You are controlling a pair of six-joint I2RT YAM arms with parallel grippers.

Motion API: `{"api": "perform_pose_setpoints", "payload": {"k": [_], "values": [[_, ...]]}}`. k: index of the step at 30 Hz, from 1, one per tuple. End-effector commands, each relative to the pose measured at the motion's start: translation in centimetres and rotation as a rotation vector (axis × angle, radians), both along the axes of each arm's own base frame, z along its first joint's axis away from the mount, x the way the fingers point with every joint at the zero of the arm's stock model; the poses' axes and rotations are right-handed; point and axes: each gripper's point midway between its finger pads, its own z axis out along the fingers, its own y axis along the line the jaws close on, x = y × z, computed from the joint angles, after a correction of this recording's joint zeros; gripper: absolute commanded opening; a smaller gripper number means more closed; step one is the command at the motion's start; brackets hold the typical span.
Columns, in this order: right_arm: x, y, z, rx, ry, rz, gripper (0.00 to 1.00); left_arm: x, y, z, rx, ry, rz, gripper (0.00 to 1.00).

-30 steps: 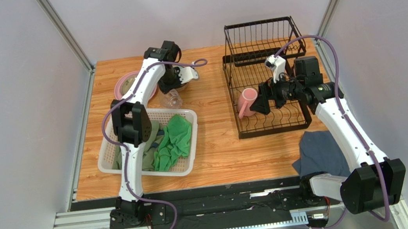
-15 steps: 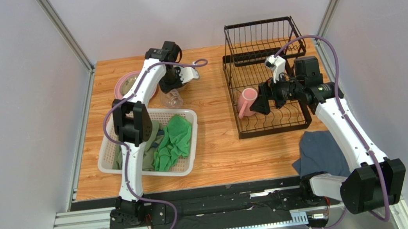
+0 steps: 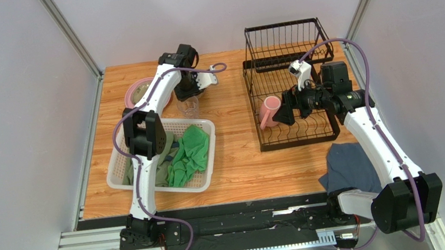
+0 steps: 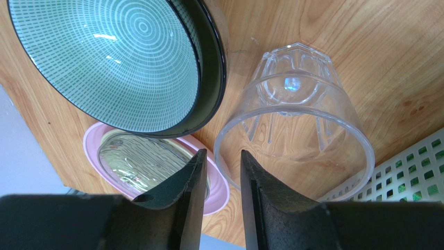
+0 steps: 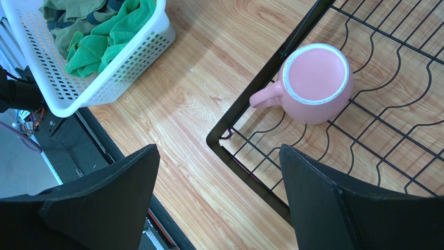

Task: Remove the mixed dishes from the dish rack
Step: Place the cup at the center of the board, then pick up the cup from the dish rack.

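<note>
A clear glass cup (image 4: pixel 292 120) stands on the wood beside the teal bowl (image 4: pixel 109 57) and the pink plate (image 4: pixel 89 148), which carries a smaller plate (image 4: pixel 140 161). My left gripper (image 4: pixel 222 153) is open by a narrow gap, with the cup's rim between the jaws and apart from both. From above, the cup (image 3: pixel 188 107) sits upright just below that gripper (image 3: pixel 192 93). A pink mug (image 5: pixel 318 83) rests in the lower tray of the black dish rack (image 5: pixel 250 180). My right gripper (image 5: pixel 219 148) hangs wide open and empty over the tray's front-left corner, short of the mug (image 3: pixel 268 111).
A white mesh basket (image 3: pixel 115 171) of green cloths (image 3: pixel 190 155) sits close in front of the glass cup. A blue-grey cloth (image 3: pixel 347 166) lies by the right arm's base. The rack's upper shelf (image 3: pixel 285 42) stands at the back.
My left jaws have parted off the glass cup, and the cup has gone from tilted to standing upright on the table. The right arm and the mug have not moved.
</note>
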Motion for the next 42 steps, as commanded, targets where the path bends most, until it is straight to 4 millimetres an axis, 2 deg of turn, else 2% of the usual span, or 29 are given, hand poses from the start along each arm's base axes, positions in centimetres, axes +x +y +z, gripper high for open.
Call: {"api": "perform_pose_setpoints", "payload": {"k": [1, 5, 9, 19, 24, 25, 26, 27, 28, 29, 30, 32, 34, 42], "values": [[0.1, 0.2, 0.1, 0.003, -0.021, 0.022, 0.89, 0.9, -0.3, 2.6, -0.034, -0.081, 0.022, 0.39], [0.1, 0.2, 0.1, 0.002, -0.021, 0.023, 0.89, 0.9, -0.3, 4.0, -0.050, -0.114, 0.033, 0.43], [0.5, -0.2, 0.0, -0.012, -0.028, -0.013, 0.89, 0.6, -0.5, 6.5, -0.094, -0.162, 0.049, 0.49], [2.3, -2.0, -0.7, -0.097, -0.062, -0.145, 0.90, -0.7, -1.1, 11.0, -0.239, -0.240, 0.099, 0.72], [3.0, -1.0, -1.1, -0.168, -0.071, -0.171, 0.90, -1.5, -1.1, 12.5, -0.348, -0.279, 0.158, 0.77], [3.4, -1.3, -1.4, -0.209, -0.073, -0.204, 0.89, -1.2, -1.2, 13.1, -0.385, -0.305, 0.183, 0.79], [3.4, -0.4, -1.9, -0.227, -0.063, -0.192, 0.88, -1.5, -1.2, 14.2, -0.415, -0.331, 0.188, 0.84], [3.6, -0.2, -2.0, -0.241, -0.066, -0.203, 0.88, -2.0, -1.2, 13.3, -0.423, -0.316, 0.206, 0.86], [4.2, -0.4, -2.0, -0.261, -0.080, -0.234, 0.88, -1.5, -1.3, 13.9, -0.446, -0.356, 0.211, 0.88], [4.2, 0.3, -2.4, -0.264, -0.069, -0.238, 0.88, -2.2, -1.1, 13.8, -0.458, -0.361, 0.221, 0.94], [4.6, 0.1, -2.7, -0.281, -0.074, -0.268, 0.88, -1.8, -1.3, 14.5, -0.492, -0.398, 0.235, 0.95], [5.1, 1.0, -3.1, -0.283, -0.082, -0.295, 0.88, -2.6, -1.2, 14.3, -0.516, -0.406, 0.247, 0.95], [5.5, 1.2, -3.5, -0.299, -0.094, -0.330, 0.88, -2.4, -1.3, 14.9, -0.555, -0.446, 0.267, 0.95], [7.0, 1.3, -6.4, -0.351, -0.084, -0.473, 0.86, -3.9, -0.9, 14.9, -0.607, -0.483, 0.299, 0.96]]}}
